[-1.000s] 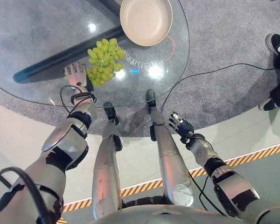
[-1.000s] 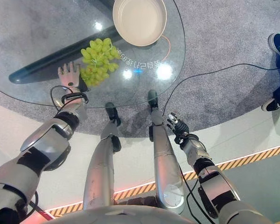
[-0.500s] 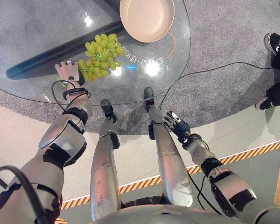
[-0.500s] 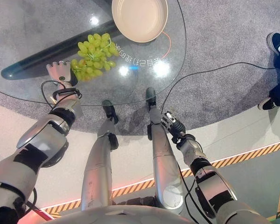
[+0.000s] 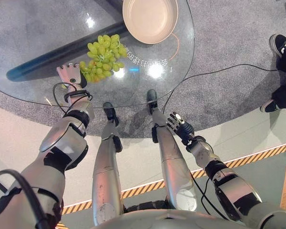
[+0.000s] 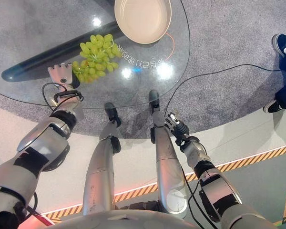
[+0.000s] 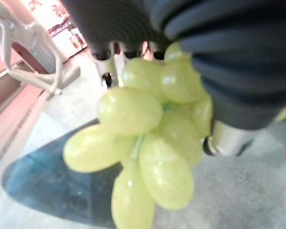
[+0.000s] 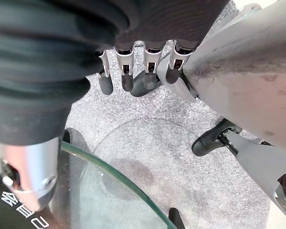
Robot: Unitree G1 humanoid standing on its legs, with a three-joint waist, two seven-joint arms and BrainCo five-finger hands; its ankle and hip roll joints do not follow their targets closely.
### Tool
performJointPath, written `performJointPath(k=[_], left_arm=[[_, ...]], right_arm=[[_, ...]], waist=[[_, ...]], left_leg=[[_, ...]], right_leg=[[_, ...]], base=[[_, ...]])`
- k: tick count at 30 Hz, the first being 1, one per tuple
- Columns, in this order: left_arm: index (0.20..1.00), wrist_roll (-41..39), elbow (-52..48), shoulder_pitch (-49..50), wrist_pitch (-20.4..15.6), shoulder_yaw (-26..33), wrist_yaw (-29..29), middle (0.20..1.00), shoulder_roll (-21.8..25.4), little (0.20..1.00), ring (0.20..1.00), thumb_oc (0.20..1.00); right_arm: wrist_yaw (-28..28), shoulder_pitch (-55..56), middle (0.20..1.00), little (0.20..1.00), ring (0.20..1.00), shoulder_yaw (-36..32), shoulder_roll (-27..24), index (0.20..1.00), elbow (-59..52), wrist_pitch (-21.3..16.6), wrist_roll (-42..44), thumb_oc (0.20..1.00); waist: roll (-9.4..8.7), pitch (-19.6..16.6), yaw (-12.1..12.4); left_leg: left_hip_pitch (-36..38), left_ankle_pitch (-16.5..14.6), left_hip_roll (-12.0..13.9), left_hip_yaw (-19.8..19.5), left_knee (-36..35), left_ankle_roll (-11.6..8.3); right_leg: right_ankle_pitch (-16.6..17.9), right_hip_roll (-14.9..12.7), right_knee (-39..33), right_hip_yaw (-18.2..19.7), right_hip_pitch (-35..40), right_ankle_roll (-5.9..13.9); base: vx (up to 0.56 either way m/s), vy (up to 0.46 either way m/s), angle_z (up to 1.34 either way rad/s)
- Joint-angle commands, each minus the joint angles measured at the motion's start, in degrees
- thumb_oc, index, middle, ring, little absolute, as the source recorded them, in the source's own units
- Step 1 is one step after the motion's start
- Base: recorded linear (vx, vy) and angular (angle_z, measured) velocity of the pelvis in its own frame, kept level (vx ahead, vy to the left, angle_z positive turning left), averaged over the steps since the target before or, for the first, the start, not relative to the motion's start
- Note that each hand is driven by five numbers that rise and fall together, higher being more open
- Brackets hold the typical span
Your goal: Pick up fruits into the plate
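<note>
A bunch of green grapes (image 5: pixel 101 57) lies on the round glass table (image 5: pixel 28 93), just short of a cream plate (image 5: pixel 149 19) at the far edge. My left hand (image 5: pixel 69 75) has just closed on the bunch's near left end, gripping it between fingers and thumb. In the left wrist view the grapes (image 7: pixel 148 138) sit right up against the palm, between the fingers and the thumb. My right hand (image 5: pixel 178 126) hangs below the table's edge beside my leg, its fingers (image 8: pixel 126 76) relaxed and holding nothing.
A dark bar (image 5: pixel 52 55) shows through the glass under the grapes. A person's shoes (image 5: pixel 281 45) stand on the grey carpet at the right. Yellow-black striped tape (image 5: pixel 257 157) crosses the floor near me.
Over the second, my left hand slid a little to the left and the bunch's near end swung left with it. The view also shifted slightly. The right hand barely moved.
</note>
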Motion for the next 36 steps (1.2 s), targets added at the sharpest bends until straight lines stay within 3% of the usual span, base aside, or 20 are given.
performJointPath(k=[1, 11, 24, 30, 36], left_arm=[[0.2, -4.74, 2.59, 1.76, -2.5, 3.26, 1.6, 0.2, 0.99, 0.2, 0.2, 0.2], [0.2, -9.05, -3.23, 3.03, -9.91, 6.72, 2.16, 0.2, 4.4, 0.2, 0.2, 0.2], [0.2, -8.88, -22.65, 8.5, -13.99, 13.13, -1.73, 0.2, 14.64, 0.2, 0.2, 0.2], [0.2, -4.58, -35.95, 14.91, -14.94, 16.07, -5.83, 0.2, 19.52, 0.2, 0.2, 0.2], [0.2, 0.68, -45.38, 20.1, -19.15, 17.71, -12.64, 0.2, 26.47, 0.2, 0.2, 0.2]], right_arm=[[0.95, 2.13, 1.0, 1.0, 1.0, 0.28, 1.16, 1.0, -1.28, -0.37, 0.48, 1.0], [0.81, 3.79, 1.0, 1.0, 1.0, -0.8, -0.24, 1.0, -5.03, -3.24, -1.19, 1.0], [0.54, 10.16, 1.0, 1.0, 1.0, -5.14, -2.8, 1.0, -18.0, -6.82, -1.48, 1.0], [-1.46, 14.62, 1.0, 1.0, 1.0, -6.4, -5.22, 1.0, -28.16, -10.48, -8.56, 1.0], [0.38, 16.1, 1.0, 1.0, 1.0, -10.07, -11.05, 1.0, -39.46, -8.14, -16.58, 1.0]], waist=[[-0.39, 1.25, 0.51], [2.06, 1.25, 1.68], [4.1, 1.24, 3.75], [4.4, -2.58, 4.83], [3.92, -7.21, 5.75]], left_leg=[[1.28, -3.12, -5.33, -4.8, 0.13, 1.91], [10.47, -2.45, -4.85, -5.18, -3.64, 1.91], [28.46, -3.47, -4.24, -5.81, -8.87, 1.64], [33.83, -4.1, -4.34, -6.17, -11.01, 1.51], [39.64, -5.01, -4.67, -5.89, -13.08, 1.63]], right_leg=[[-3.86, 6.78, 4.47, -2.74, 0.5, -2.36], [-5.66, 6.32, 3.56, -2.76, 8.52, -2.35], [-8.16, 3.19, 0.56, -5.19, 26.36, -1.33], [-8.17, 1.77, -2.76, -6.59, 32.96, -0.87], [-7.78, 0.57, -7.27, -7.43, 40.56, 0.05]], base=[[0.0, 0.0, 0.0], [0.01, 0.04, 0.0], [0.05, 0.047, 0.07], [0.08, 0.013, 0.15], [0.13, 0.006, 0.07]])
